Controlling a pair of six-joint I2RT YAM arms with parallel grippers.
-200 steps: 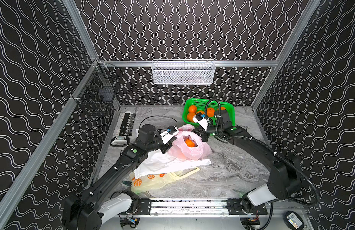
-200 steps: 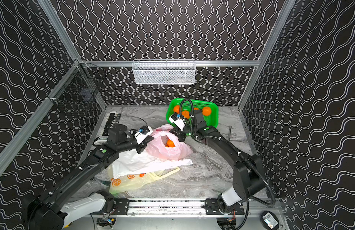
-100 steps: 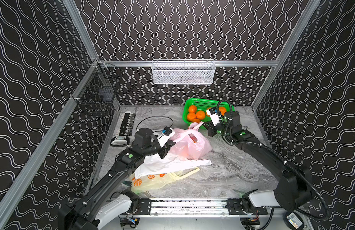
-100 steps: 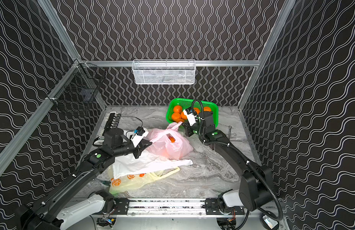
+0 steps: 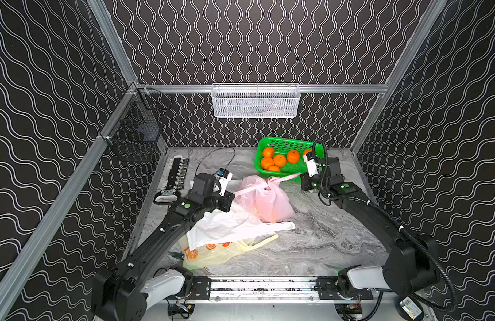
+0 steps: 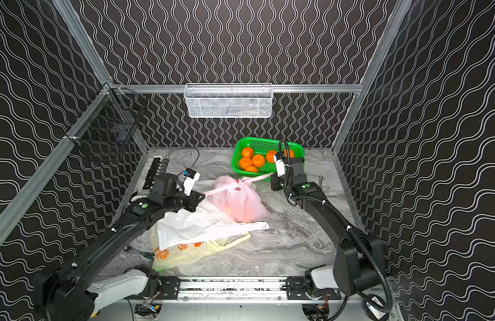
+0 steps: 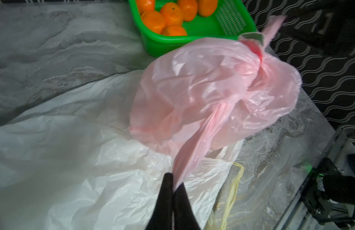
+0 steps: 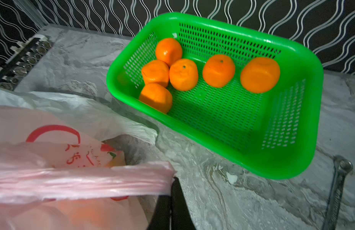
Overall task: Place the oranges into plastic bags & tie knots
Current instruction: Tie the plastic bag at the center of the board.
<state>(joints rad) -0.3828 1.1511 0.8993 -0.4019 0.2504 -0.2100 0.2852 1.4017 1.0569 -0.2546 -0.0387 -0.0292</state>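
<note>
Currently cinching the knot: left gripper (image 7: 173, 184) and right gripper (image 8: 172, 182) each clamp a taut handle of the pink bag (image 5: 268, 201), mid-frame in both top views. Knot seems snug. Next, release and bag the oranges (image 5: 279, 160) waiting in the green basket (image 5: 285, 139).

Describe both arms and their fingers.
The left arm and right arm have black links, white base segments, a green dot on a joint and a white camera block at each wrist. A black cable loops along the right arm. The fingers are black and tapered.
</note>
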